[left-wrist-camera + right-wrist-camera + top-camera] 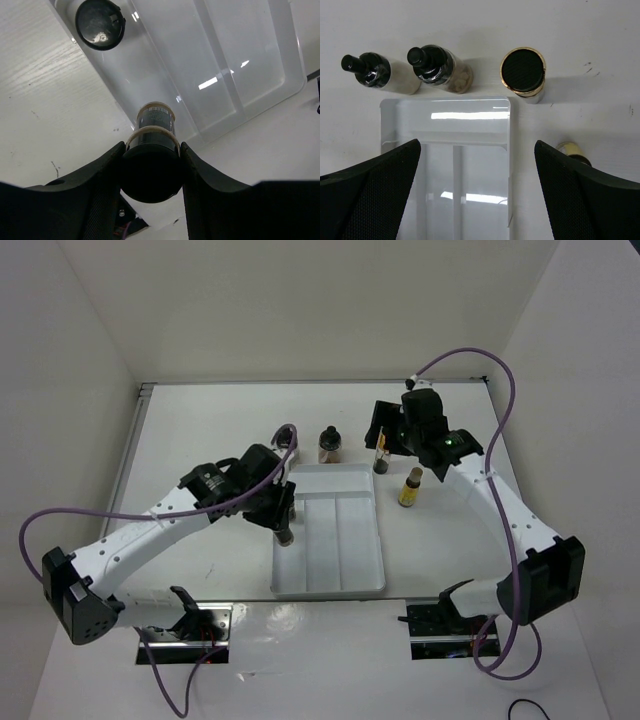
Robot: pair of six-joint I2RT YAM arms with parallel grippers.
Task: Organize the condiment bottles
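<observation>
One round dark glass bottle [156, 120] fills left end effector [152, 152]; right end effector [476, 147] gapes.

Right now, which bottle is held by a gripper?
The dark bottle clamped in the left gripper, at the tray's left edge. The other bottles stand free; the right gripper is open and empty.

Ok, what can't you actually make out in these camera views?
Top view: the held bottle is mostly under the left pincer; only its lower end shows.
Right wrist view: the pale-capped bottle sits partly behind the open right pincer; its body is hidden.
Left wrist view: the white tray runs off the top edge, and the held bottle's label is too small to read.
</observation>
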